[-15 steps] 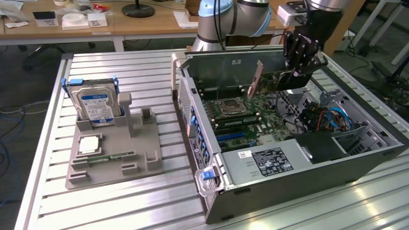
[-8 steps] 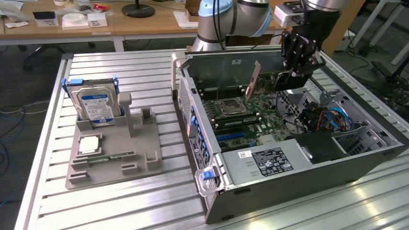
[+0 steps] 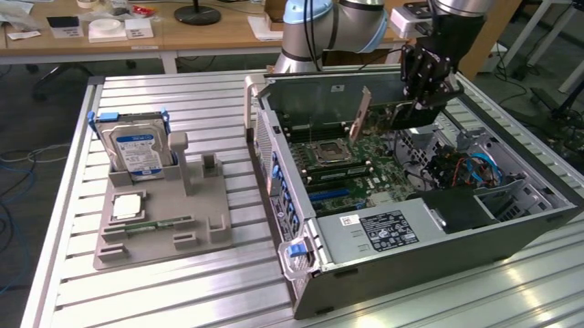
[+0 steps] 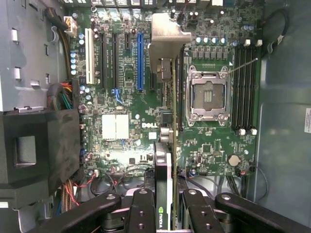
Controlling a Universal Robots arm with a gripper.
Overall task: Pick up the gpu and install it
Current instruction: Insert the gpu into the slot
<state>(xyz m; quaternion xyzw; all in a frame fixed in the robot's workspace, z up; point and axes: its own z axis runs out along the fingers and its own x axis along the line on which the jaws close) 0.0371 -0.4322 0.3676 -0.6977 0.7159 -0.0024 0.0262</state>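
Pinching the gpu (image 4: 163,170) edge-on between its fingers, the hand (image 4: 167,201) held it upright above the motherboard (image 4: 121,92) inside the open case (image 3: 456,266).

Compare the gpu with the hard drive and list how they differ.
The gpu is held by the fingers above the motherboard; the hard drive sits in a grey stand. The gpu is a thin dark card with a metal bracket; the hard drive is a thicker silver block with a blue label. Both stand on edge.
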